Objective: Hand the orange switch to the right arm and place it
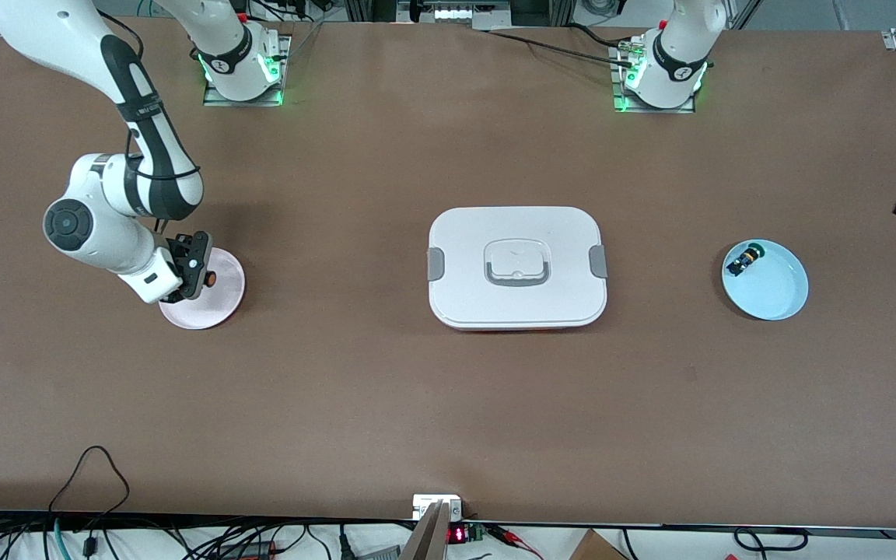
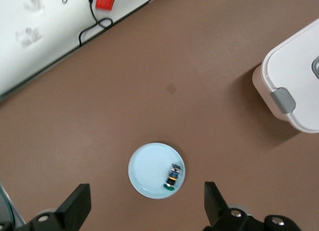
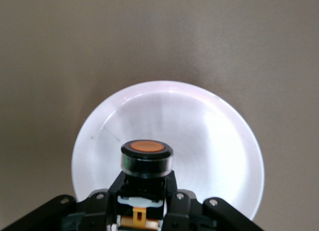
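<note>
front view: the right gripper (image 1: 197, 268) is over the round pink plate (image 1: 222, 305) at the right arm's end of the brown table (image 1: 386, 404), clenched on the tiny black switch w/ an orange round end (image 1: 211, 276). the left arm is up and away, still moving; its claw is seen at the right edge here. a white box w/ grey clips (image 1: 517, 267) sits mid table. a round light blue plate (image 1: 775, 292) at the left arm's end holds a small black switch w/ a green cap (image 1: 746, 258).

left wrist view: the left gripper (image 2: 144, 206) is spread wide, holding nothing, high over the blue plate.

right wrist view: the orange switch sits pinched btwn the fingers (image 3: 175, 201), right above the pink plate.

step: placing, i think. the hand-off looks done. next: go down gently, let go, lift straight up.
</note>
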Controlling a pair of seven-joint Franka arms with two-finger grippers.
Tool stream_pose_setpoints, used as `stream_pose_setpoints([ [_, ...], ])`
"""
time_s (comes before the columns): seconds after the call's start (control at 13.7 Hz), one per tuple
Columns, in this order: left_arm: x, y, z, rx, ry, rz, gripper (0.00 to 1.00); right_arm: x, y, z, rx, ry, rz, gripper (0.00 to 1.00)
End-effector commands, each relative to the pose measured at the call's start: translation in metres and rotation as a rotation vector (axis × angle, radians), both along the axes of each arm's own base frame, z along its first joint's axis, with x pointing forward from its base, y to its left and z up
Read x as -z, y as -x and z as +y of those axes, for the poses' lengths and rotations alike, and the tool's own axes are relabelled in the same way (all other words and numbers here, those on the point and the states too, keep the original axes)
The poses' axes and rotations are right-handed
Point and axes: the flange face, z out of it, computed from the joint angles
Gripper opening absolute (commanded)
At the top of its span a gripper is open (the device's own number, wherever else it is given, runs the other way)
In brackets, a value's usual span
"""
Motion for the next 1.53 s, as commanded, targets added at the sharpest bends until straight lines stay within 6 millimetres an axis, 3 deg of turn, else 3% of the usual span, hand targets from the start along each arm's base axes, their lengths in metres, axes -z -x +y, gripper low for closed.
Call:
stream_pose_setpoints([
  [0.0,-0.01,0.006,-0.037,-0.248,-0.042,0.034,1.0,0.017,0.006,-0.013,-0.072,0.003,-0.041,0.15],
  [0.15,0.001,0.009,-0.054,-0.478,-0.028,0.078,1.0,0.02,0.006,-0.013,-0.078,0.004,-0.049,0.15],
  [0.29,0.035,-0.001,-0.053,-0.573,-0.03,0.133,1.0,0.023,0.006,-0.013,-0.079,0.005,-0.047,0.17],
  [0.36,0.046,-0.004,-0.051,-0.58,-0.002,0.142,1.0,0.025,0.006,-0.013,-0.079,0.005,-0.047,0.23],
  [0.44,0.051,-0.004,-0.05,-0.586,0.003,0.148,1.0,0.025,0.006,-0.014,-0.062,0.004,-0.047,0.43],
  [0.51,0.051,-0.004,-0.049,-0.587,0.003,0.148,1.0,0.025,0.006,-0.014,-0.046,0.001,-0.045,0.99],
  [0.8,0.05,-0.003,-0.046,-0.59,0.007,0.148,1.0,0.011,0.001,-0.012,-0.04,-0.007,-0.067,1.0],
  [0.88,0.049,-0.003,-0.047,-0.588,0.009,0.147,1.0,-0.001,-0.005,-0.013,-0.013,-0.007,-0.088,1.0],
  [1.46,0.05,-0.001,-0.034,-0.604,0.038,0.159,1.0,-0.144,-0.035,0.002,0.481,-0.093,-0.008,1.0],
])
